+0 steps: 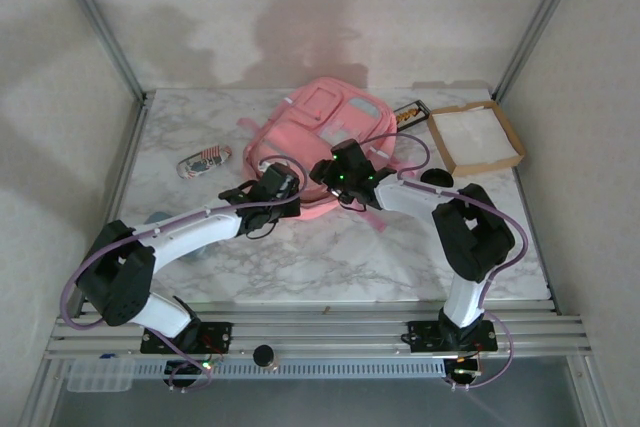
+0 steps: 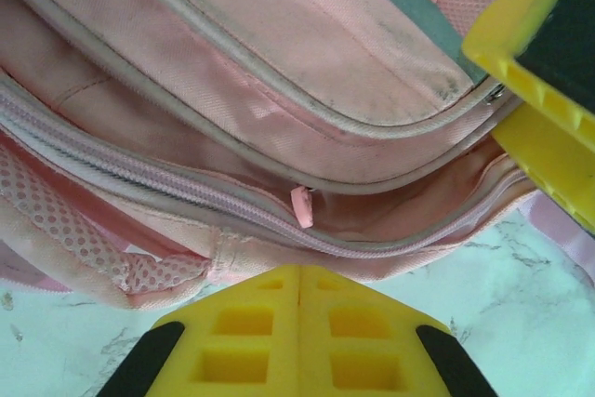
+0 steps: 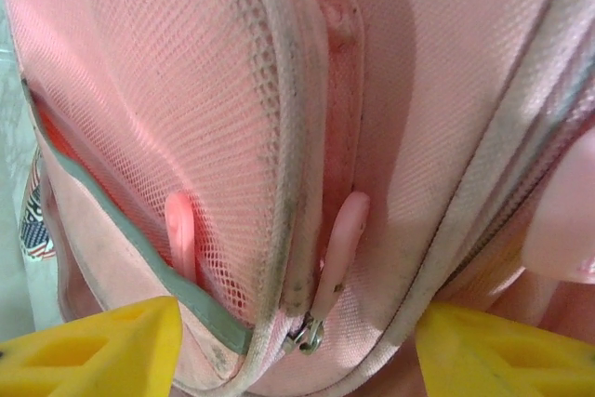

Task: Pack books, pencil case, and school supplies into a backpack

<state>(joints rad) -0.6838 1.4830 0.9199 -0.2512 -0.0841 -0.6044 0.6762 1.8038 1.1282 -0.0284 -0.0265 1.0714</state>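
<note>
The pink backpack (image 1: pixel 322 127) lies flat at the table's back middle. My left gripper (image 1: pixel 284 187) is at its near left edge, shut with nothing between its yellow fingers (image 2: pixel 299 323). Their tips rest by the backpack's (image 2: pixel 279 62) main zipper, just below a small pink pull (image 2: pixel 301 207). My right gripper (image 1: pixel 341 173) is over the near right part, open. Its fingertips (image 3: pixel 102 346) straddle a front-pocket zipper with a long pink pull (image 3: pixel 340 241) and metal slider (image 3: pixel 310 333). A patterned pencil case (image 1: pixel 203 161) lies left of the backpack. The books are out of view.
A brown tray with a white inside (image 1: pixel 476 137) sits at the back right. A narrow dark box of supplies (image 1: pixel 411 112) lies between it and the backpack. Metal frame posts stand at the table's back corners. Bare marble stretches in front of the backpack.
</note>
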